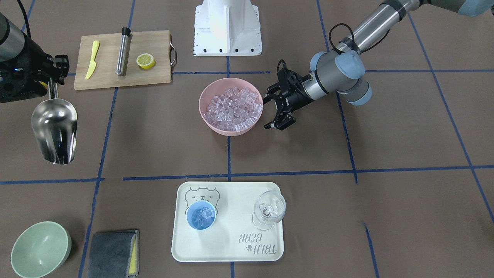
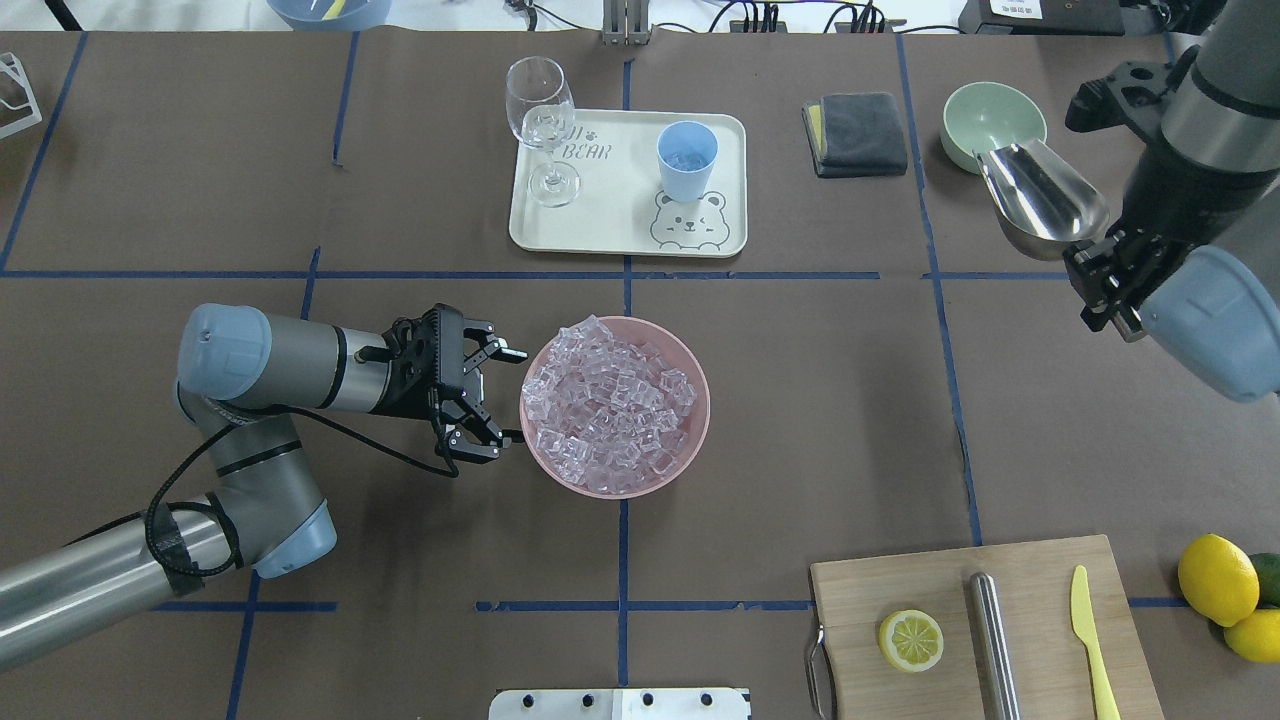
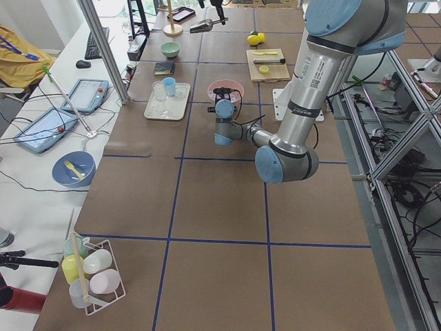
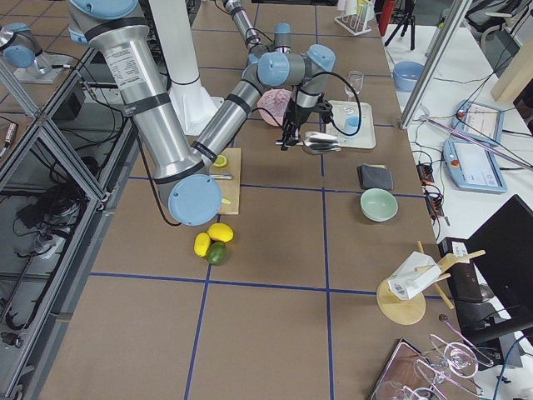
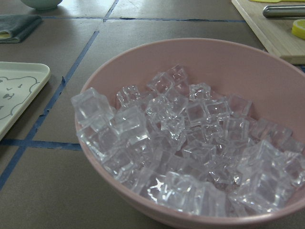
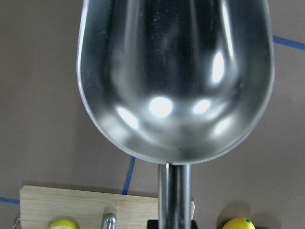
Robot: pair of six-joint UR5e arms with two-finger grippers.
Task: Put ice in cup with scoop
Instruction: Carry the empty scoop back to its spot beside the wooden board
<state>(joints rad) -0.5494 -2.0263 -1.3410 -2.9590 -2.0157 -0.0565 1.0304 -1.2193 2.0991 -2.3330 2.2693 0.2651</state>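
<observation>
You have the shiny silver metal scoop [image 1: 54, 129] clamped by its thin handle in the right gripper [image 1: 52, 82], whose fingers are closed on the handle just behind the trough. The scoop hangs above the table at the robot's right, near the pale green bowl [image 2: 990, 120]. It is well apart from both the pink bowl [image 1: 247, 130] and the small light-blue cup [image 1: 201, 215]. In the right wrist view its trough shows you only bare, gleaming metal.

The clear ice cubes [image 1: 233, 108] lie heaped in the pink bowl at mid-table, and you can see a few more inside the cup. The cup stands on the cream bear-print tray [image 1: 231, 247], apart from the clear stemmed wine glass [image 1: 269, 210].

The left gripper [image 2: 503, 400] sits just beside the pink bowl's rim, jaws spread wide and gripping nothing. You cannot tell whether a fingertip touches the rim.
</observation>
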